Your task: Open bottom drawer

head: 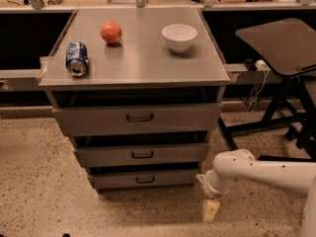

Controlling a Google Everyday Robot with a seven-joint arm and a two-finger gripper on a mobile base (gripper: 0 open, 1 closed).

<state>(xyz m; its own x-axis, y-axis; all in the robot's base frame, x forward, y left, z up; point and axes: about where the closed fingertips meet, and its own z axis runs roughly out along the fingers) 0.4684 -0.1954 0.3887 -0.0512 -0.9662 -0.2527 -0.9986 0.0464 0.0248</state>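
The bottom drawer (pixel 144 178) is the narrowest grey front of three, lowest in the grey metal cabinet, with a small dark loop handle (pixel 145 179) at its centre. It sits nearly flush under the middle drawer (pixel 142 154). My white arm reaches in from the right, low over the floor. My gripper (pixel 211 210) hangs pointing down just right of the bottom drawer's right end, apart from the handle and holding nothing that I can see.
The cabinet top (pixel 143 53) carries a blue can on its side (pixel 77 58), a red apple (pixel 111 32) and a white bowl (pixel 179 36). The widest top drawer (pixel 139 117) juts out slightly. A black chair base and dark table (pixel 281 48) stand at the right. Speckled floor lies in front.
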